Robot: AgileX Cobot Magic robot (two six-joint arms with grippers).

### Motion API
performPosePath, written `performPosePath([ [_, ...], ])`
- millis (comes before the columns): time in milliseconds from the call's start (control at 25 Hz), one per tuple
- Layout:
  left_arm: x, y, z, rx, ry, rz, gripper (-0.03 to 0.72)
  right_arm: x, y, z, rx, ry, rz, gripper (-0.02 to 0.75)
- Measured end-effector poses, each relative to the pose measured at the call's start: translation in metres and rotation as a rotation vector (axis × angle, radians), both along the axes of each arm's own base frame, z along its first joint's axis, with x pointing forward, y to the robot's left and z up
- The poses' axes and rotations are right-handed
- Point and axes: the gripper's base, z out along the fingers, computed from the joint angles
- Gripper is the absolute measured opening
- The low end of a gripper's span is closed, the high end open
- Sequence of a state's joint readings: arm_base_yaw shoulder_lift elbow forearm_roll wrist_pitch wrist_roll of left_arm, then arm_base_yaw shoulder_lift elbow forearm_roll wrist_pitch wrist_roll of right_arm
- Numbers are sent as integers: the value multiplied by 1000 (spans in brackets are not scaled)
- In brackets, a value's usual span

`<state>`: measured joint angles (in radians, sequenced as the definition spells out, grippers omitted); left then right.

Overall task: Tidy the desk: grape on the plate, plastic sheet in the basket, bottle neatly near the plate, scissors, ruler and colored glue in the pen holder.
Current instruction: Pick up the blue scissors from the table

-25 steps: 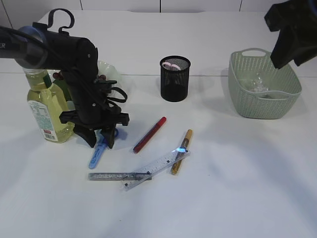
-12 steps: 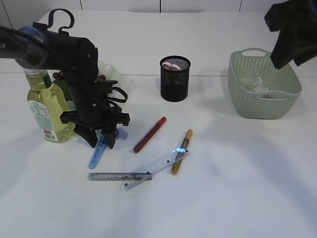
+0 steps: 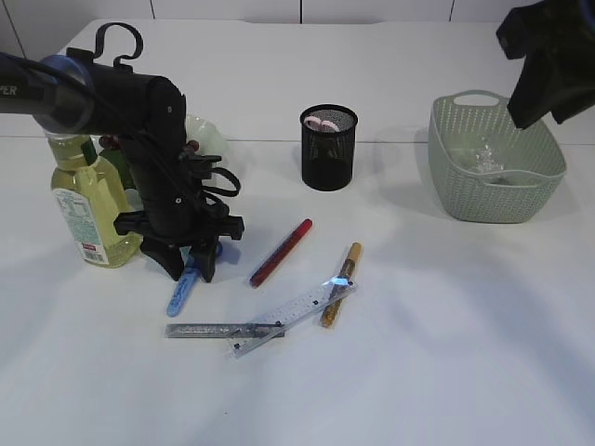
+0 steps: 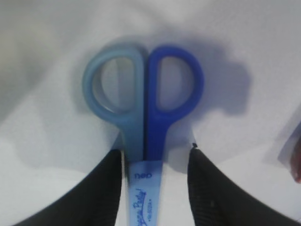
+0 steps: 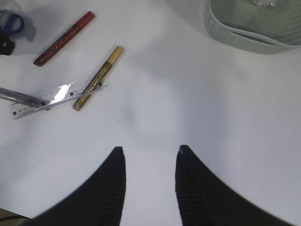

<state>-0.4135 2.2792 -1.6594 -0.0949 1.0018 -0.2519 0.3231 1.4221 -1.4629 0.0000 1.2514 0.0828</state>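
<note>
Straddling scissors (image 4: 143, 122), left gripper (image 4: 153, 188) fingers apart.

The left arm (image 3: 139, 130) is matte black with rounded, bulky housings, a hook-shaped black cable loop on top, and thin black cables curling beside its wrist. A white letter marking shows at its far left end. Both claws carry black fingers (image 4: 101, 197) with finely ribbed inner faces. The right arm (image 3: 548, 56) is an angular black mass.

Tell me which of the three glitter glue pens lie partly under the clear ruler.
The silver and gold glitter glue pens: the silver one's right end is tucked beneath the clear plastic ruler. The gold pen lies partly under the ruler's other end, and the red pen lies apart, untouched.
</note>
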Motion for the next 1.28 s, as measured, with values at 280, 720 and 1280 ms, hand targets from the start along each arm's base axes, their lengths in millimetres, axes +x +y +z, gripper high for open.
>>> performPosePath([
  [280,1,0,-1,0,1,0,255,0,0,0,1,-2,0,297],
  [720,0,0,-1,1,3,0,158,0,0,0,1,-2,0,297],
  [1280,0,0,-1,2,7,-42,156,0,0,0,0,-2,2,297],
])
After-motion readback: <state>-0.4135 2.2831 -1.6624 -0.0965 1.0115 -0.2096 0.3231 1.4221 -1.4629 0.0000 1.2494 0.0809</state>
